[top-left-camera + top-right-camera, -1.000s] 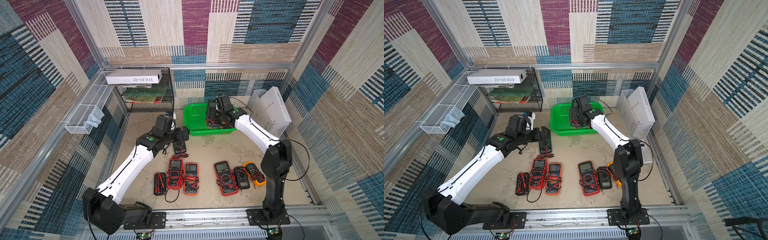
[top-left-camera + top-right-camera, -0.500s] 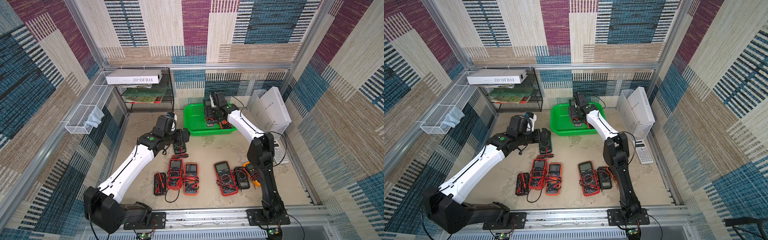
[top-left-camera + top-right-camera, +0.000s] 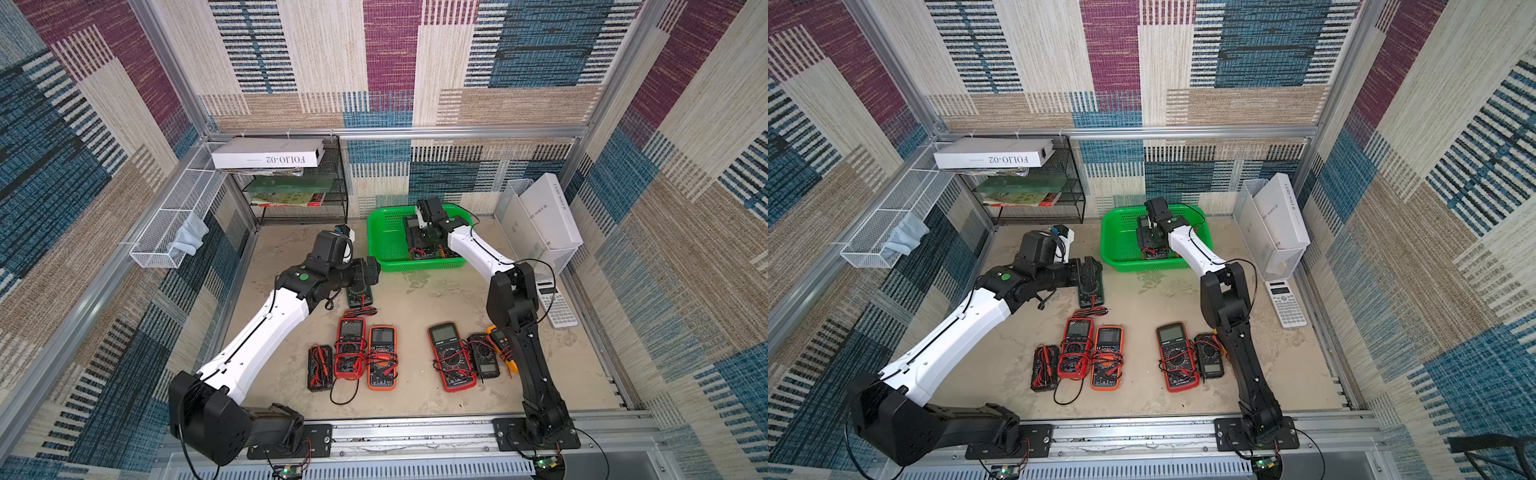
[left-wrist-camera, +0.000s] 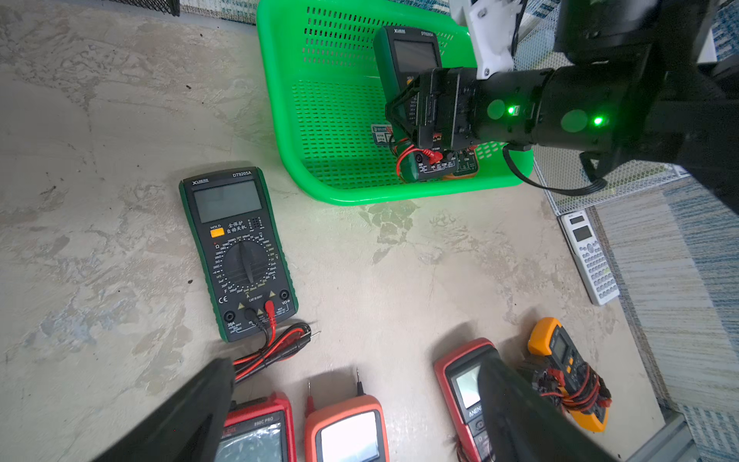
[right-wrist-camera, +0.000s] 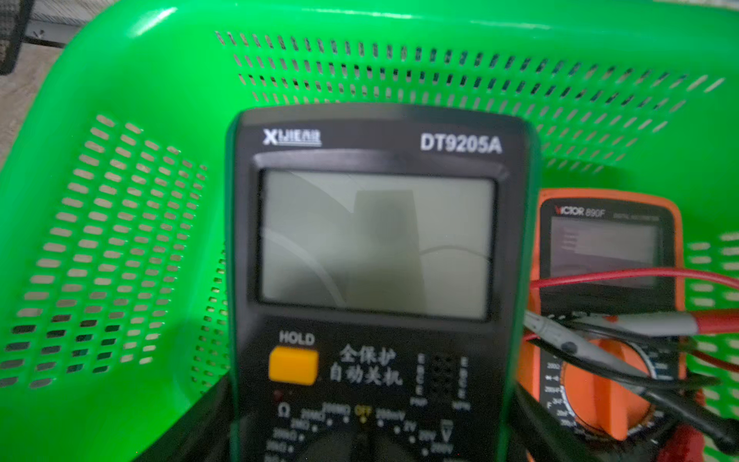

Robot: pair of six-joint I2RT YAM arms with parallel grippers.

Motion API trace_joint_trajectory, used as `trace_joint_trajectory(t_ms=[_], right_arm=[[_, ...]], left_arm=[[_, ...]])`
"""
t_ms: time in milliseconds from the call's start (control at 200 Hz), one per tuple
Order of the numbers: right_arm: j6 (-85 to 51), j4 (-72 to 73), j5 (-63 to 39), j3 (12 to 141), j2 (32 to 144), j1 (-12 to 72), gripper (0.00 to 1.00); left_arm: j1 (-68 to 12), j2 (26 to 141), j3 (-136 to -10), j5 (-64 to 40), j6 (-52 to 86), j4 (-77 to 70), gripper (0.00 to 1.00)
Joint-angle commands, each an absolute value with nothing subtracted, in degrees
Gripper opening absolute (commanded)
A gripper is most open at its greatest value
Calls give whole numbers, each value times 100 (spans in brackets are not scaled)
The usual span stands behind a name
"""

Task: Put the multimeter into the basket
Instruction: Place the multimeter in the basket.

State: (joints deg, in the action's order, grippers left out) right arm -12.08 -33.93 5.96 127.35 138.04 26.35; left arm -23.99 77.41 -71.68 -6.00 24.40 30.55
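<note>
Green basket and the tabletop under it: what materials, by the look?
Green basket: probably moulded plastic. It is glossy and evenly coloured, with a rounded rim and rows of small slots through the walls and floor.
Tabletop: hard to pin down. It is matte beige with mottled grey veining, like stone or concrete, but it could be a printed laminate or mat.
</note>
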Motion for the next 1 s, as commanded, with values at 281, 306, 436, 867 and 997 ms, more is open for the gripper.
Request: trace_joint_trajectory(t_ms=[281, 306, 436, 867, 997], right_arm=[[-1428, -3332, 704, 12678, 14062, 2496, 84], [-1434, -3336, 726, 12678, 14071, 2496, 86], [-1468, -3364, 806, 12682, 14079, 2479, 99], [-1555, -3370, 782, 12540, 13476, 2529, 100], [-1573, -3354, 825, 12433, 13187, 2621, 99]], left_arm=[[-2394, 7757, -7132, -738, 2448, 3046, 100], [-2396, 7753, -7123, -744, 2454, 3045, 100], [-2392, 7739, -7096, -773, 2486, 3049, 100], [-2395, 7625, -6910, -723, 2538, 3008, 100], [-2394, 7603, -6811, -631, 2590, 2985, 100]])
